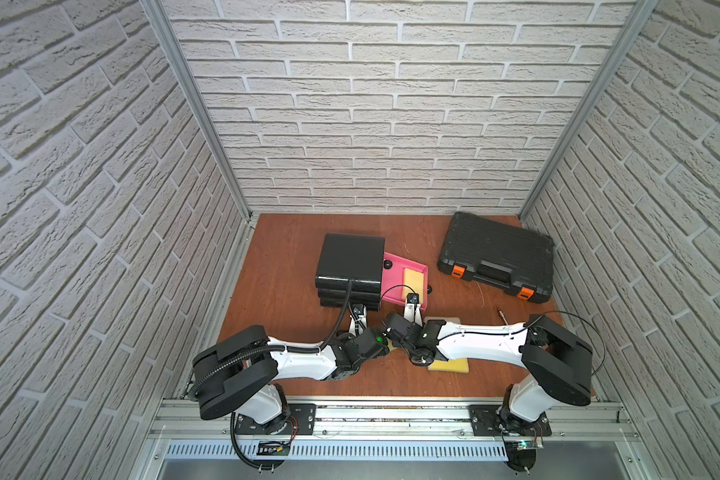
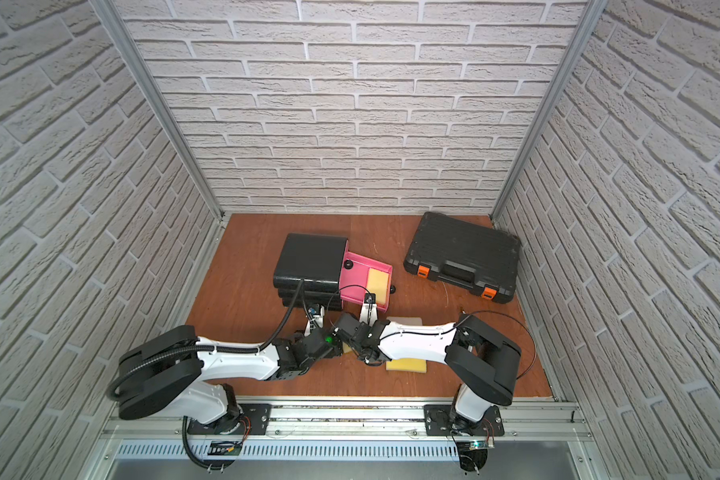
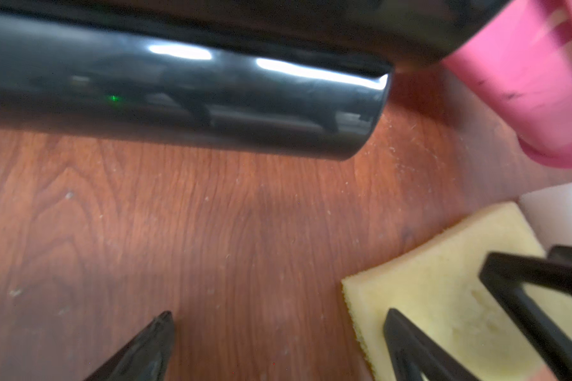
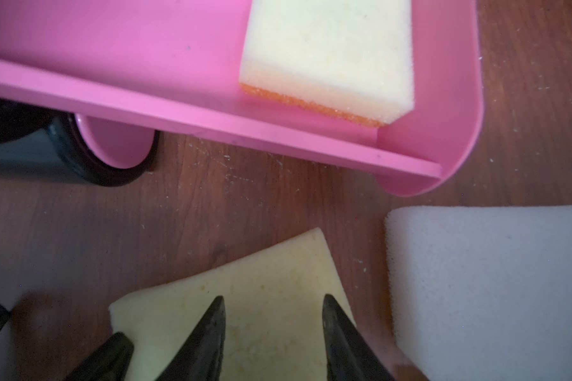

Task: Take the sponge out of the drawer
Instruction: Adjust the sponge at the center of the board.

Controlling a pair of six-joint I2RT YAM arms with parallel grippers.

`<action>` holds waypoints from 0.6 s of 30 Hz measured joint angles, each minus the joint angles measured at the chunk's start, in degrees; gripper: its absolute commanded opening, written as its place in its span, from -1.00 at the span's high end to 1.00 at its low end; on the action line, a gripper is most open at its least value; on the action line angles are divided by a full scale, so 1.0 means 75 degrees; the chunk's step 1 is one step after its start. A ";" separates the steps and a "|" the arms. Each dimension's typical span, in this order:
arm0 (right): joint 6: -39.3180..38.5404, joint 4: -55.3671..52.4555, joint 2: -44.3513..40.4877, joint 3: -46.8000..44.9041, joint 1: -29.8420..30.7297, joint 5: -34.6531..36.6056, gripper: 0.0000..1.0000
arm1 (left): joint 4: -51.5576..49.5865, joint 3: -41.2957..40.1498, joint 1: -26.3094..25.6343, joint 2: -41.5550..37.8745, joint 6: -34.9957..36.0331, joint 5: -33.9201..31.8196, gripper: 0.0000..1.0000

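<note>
Right wrist view is showing us the right claw point(image 4: 273, 301) hanging half spread above a yellow pad point(image 4: 261, 270) that is lying flat on the desk point(image 4: 212, 204), with nothing caught between its jaws. A white pad point(image 4: 492, 280) is lying just beside the yellow one. In the left wrist view we are seeing the left claw point(image 3: 278, 315) standing spread wide over bare wood, empty, with the yellow pad's corner off to one side. Beyond the pads, the pink drawer point(image 4: 113, 49) is standing pulled out of the black cabinet point(image 1: 350, 257). The sponge point(image 4: 327, 56) is lying inside the drawer near its rounded front end, yellow face up and orange layer down. In both top views we are finding both claws short of it. Farthest back, a black case point(image 1: 495, 253) is lying shut near the right wall.
</note>
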 measured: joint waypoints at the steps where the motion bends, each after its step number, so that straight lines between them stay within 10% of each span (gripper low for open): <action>1: 0.0015 -0.0015 -0.0047 -0.0017 0.0003 0.0003 0.03 | 0.0020 0.0041 0.0000 0.0058 0.0017 -0.0020 -0.95; 18: 0.0166 0.0160 -0.0143 -0.0122 -0.0052 -0.0035 0.03 | 0.0044 0.0300 0.0090 0.0452 0.0440 -0.0248 -0.96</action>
